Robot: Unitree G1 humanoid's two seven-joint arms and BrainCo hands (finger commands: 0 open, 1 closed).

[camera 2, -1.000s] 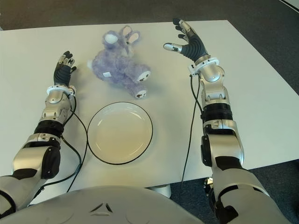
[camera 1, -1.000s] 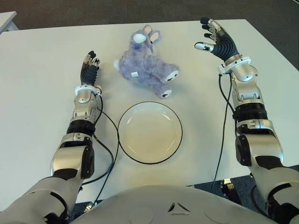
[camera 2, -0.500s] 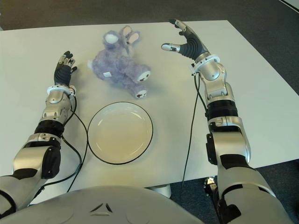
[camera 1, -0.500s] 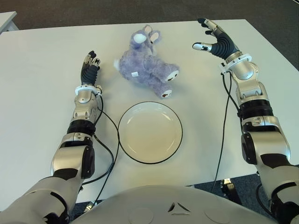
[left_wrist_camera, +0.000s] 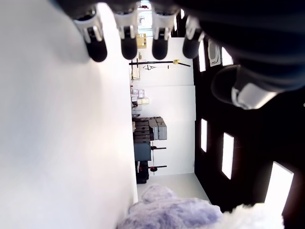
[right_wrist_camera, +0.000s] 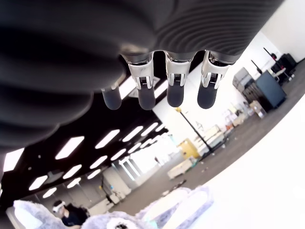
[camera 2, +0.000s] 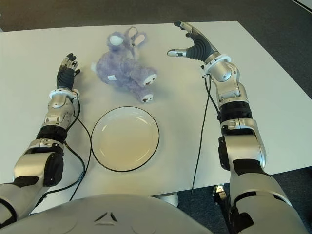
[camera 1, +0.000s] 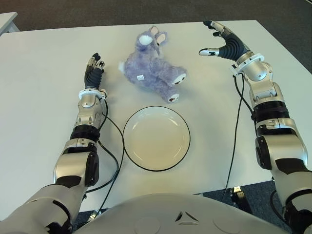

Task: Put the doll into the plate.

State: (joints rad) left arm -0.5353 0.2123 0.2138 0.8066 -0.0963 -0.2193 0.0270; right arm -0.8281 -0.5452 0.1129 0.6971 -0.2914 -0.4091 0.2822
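A purple plush doll (camera 1: pixel 152 68) lies on its side on the white table (camera 1: pixel 44 112), just beyond the white black-rimmed plate (camera 1: pixel 131 161). The plate holds nothing. My right hand (camera 1: pixel 222 41) hovers above the table to the right of the doll, fingers spread and thumb pointing toward it, a clear gap between them. The right wrist view shows its straight fingers (right_wrist_camera: pixel 174 90) with the doll's fur (right_wrist_camera: pixel 143 217) below. My left hand (camera 1: pixel 93 66) shows to the left of the doll, fingers extended (left_wrist_camera: pixel 128 40), holding nothing.
Black cables (camera 1: pixel 113 146) run along both forearms over the table near the plate's left side and at the right (camera 1: pixel 235 126). The table's far edge meets dark carpet (camera 1: pixel 97 9). A second table corner (camera 1: pixel 6 19) shows at the far left.
My right hand has turned and shifted slightly toward the doll, its wrist swinging outward to the right. The left hand, doll and plate have not moved.
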